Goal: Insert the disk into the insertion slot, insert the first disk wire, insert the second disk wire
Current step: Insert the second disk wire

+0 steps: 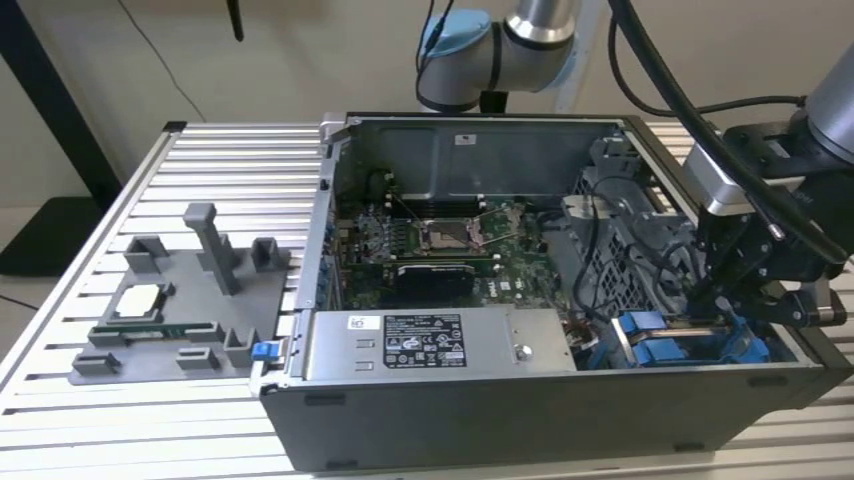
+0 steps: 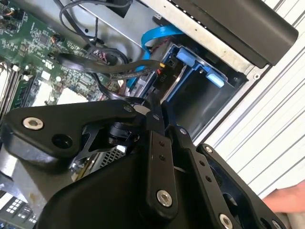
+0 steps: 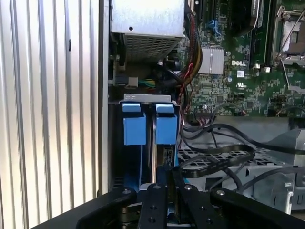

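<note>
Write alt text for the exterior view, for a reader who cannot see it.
A robot arm's black claw reaches down into the right end of an open grey computer case, just above the bright blue plastic rails of the drive bay. A green motherboard and a long grey power-supply box lie inside; a grey plastic parts fixture sits on the slatted aluminium table to the exterior view's left.

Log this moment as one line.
gripper: over slot, fingers together | disk: in slot on edge | case: open | motherboard: exposed
</note>
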Available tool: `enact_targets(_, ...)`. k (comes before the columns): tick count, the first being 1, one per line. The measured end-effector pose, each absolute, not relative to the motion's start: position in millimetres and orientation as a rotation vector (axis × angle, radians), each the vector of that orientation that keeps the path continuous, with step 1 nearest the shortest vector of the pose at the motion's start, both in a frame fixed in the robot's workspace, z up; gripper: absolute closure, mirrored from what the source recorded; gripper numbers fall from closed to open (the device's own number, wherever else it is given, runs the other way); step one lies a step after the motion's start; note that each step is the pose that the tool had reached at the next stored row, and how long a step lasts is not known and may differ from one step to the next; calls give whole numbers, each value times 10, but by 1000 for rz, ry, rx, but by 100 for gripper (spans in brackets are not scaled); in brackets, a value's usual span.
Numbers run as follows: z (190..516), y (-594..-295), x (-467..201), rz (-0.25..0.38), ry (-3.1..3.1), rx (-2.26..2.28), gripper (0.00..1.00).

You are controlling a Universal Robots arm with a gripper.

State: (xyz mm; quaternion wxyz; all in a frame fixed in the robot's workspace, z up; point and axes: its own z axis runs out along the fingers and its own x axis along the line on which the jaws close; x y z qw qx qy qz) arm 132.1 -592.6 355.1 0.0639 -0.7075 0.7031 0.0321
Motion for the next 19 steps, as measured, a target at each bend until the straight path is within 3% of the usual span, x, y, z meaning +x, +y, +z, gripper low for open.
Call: enact_targets(19, 3509, -5865, 1322, 88, 2121, -2135, 100)
